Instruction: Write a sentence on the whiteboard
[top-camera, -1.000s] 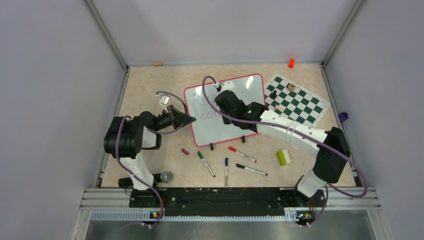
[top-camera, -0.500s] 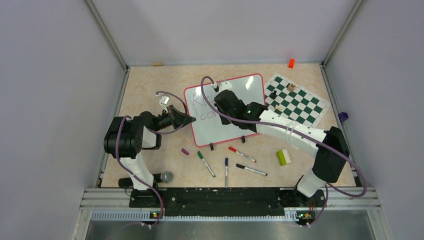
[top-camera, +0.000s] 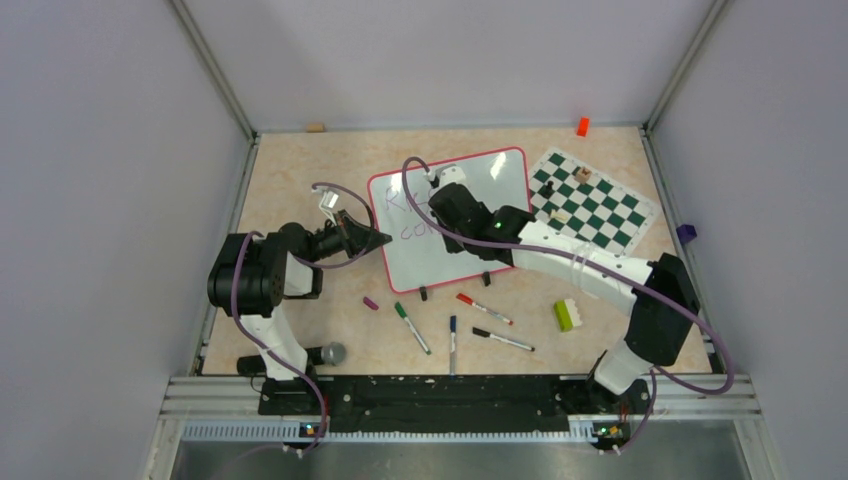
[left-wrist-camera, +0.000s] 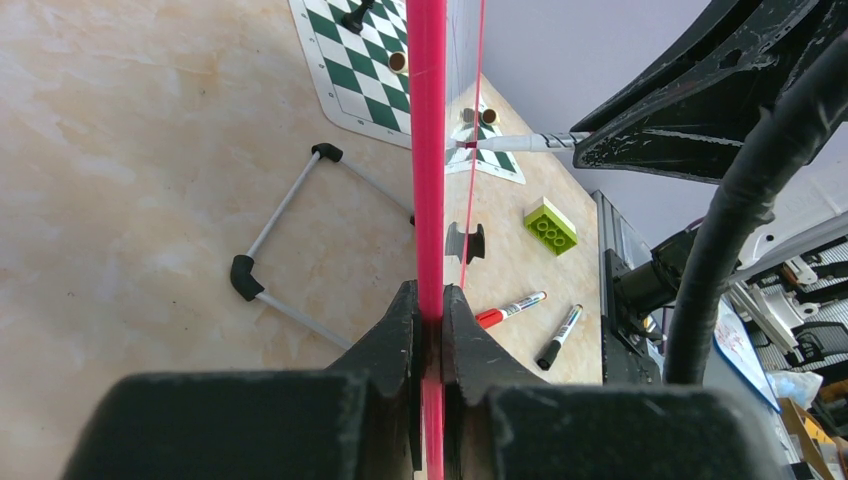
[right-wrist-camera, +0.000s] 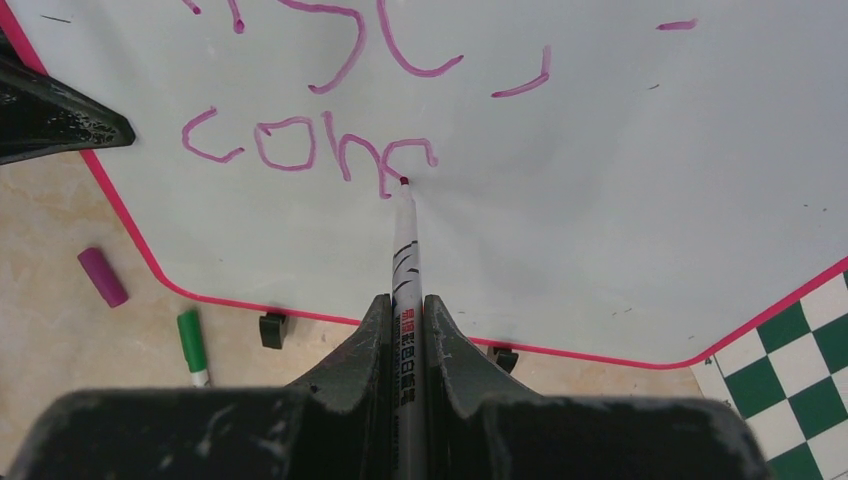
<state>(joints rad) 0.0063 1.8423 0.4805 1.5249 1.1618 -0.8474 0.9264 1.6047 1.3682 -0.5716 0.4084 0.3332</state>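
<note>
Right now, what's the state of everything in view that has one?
whiteboard, propped up on its feet, rim clamped.
left tool, shut on the whiteboard's rim.
sentence, unfinished, second line stops mid-word.
marker, uncapped, tip on the whiteboard.
right tool, shut on the marker.
purple cap, off, lying loose beside the whiteboard.
green marker, capped, lying loose.

Glossy white rectangular whiteboard (right-wrist-camera: 600, 200) with pink-red rim, purple handwriting (right-wrist-camera: 300, 148); green-and-white chequered chess mat (top-camera: 592, 203); beige marbled surface (top-camera: 300, 170).
</note>
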